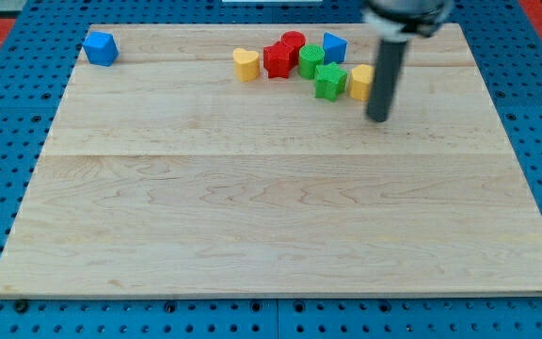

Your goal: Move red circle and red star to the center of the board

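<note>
The red circle (294, 42) sits near the view's top centre, touching the red star (277, 59) just below and left of it. A green circle (310, 60) and a green star (328, 81) lie to their right. My tip (377, 118) is on the board to the right of this cluster, just below a yellow block (359, 82) that the rod partly hides. The tip touches neither red block.
A yellow heart-shaped block (245, 64) lies left of the red star. A blue block (334, 47) sits right of the red circle. Another blue block (101, 47) is at the top left corner. The wooden board (271, 217) lies on a blue pegboard.
</note>
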